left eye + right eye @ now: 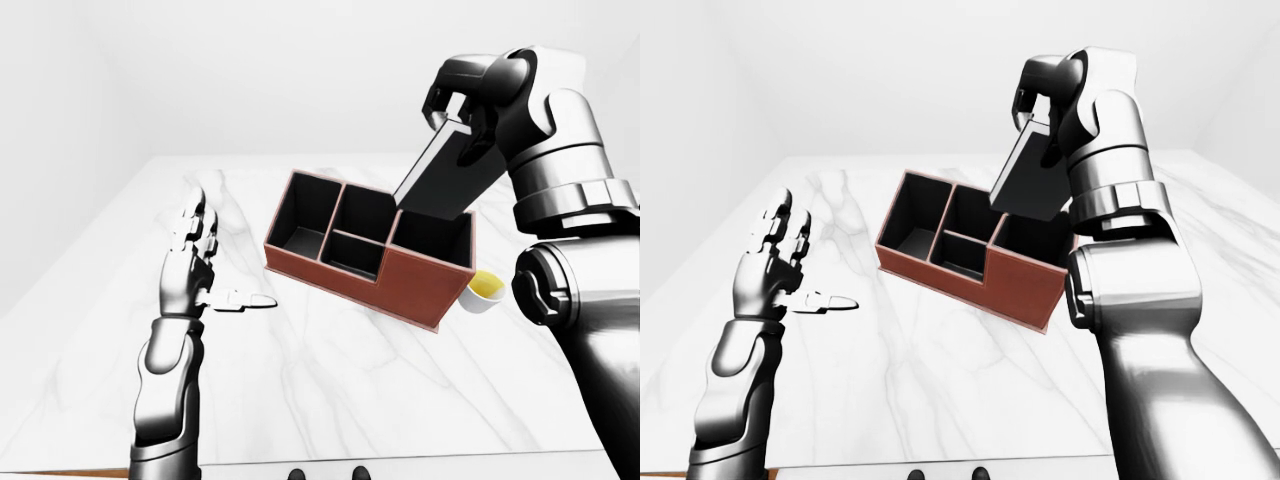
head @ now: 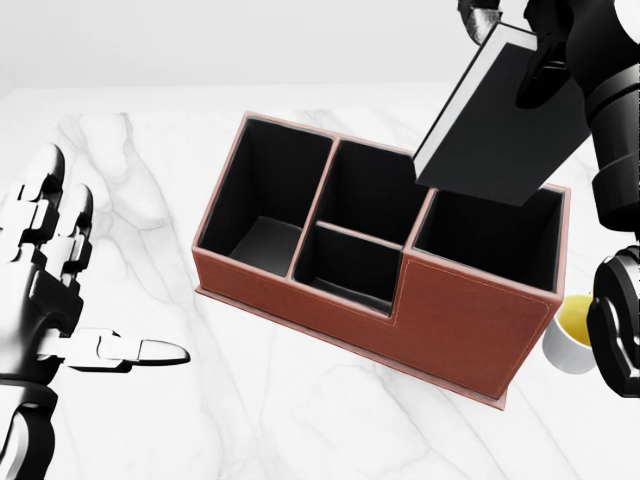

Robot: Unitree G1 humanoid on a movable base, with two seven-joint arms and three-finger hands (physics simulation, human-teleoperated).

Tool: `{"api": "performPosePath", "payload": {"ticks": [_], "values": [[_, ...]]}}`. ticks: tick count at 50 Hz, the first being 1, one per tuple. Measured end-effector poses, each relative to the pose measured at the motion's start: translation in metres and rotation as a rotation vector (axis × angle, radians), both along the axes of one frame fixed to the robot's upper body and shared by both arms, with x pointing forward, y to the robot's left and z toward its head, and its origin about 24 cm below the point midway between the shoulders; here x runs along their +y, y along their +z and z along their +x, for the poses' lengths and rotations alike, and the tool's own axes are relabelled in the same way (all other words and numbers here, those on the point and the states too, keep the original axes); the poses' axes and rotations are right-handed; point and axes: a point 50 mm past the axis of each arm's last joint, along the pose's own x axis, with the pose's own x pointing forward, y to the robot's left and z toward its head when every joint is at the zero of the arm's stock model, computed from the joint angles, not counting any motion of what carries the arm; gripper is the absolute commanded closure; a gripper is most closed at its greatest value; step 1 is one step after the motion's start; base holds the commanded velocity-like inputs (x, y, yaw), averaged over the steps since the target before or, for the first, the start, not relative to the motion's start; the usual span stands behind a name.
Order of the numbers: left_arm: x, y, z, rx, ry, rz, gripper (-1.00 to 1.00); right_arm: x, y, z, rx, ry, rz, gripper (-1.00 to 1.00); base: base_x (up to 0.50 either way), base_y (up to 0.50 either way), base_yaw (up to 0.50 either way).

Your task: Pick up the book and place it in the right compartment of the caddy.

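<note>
Fingers (image 1: 470, 125) of right hand (image 1: 478, 105) clamp book (image 2: 503, 125), tilted, above caddy (image 2: 470, 320) right compartment (image 2: 490, 240), toward worktop (image 2: 300, 420) right edge. Left hand (image 2: 45, 270) splayed, holding nothing. Risk: tilted corner catches divider or rim, shoving caddy into cup (image 2: 578, 330).

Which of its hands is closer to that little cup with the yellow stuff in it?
Right. The right hand holds the book above the caddy, up from the cup. The left hand hangs open far across the table, beyond the caddy's other end.

Right robot hand (image 1: 462, 112) raised, clenched; left robot hand (image 1: 193, 262) spread.
</note>
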Motion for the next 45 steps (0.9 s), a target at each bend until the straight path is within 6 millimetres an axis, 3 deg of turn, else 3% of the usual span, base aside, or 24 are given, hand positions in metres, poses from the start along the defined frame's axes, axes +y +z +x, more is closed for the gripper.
{"api": "performPosePath", "payload": {"ticks": [22,45], "values": [[0.000,-0.004,0.002,0.017,-0.001,-0.003,-1.00,-0.004,-0.031,0.009,0.133,-0.039,-0.104,1.00,0.00,0.00,0.00],[0.003,-0.009,0.002,0.040,0.005,-0.009,-1.00,-0.003,-0.043,0.014,0.113,-0.058,-0.155,1.00,0.00,0.00,0.00]]}}
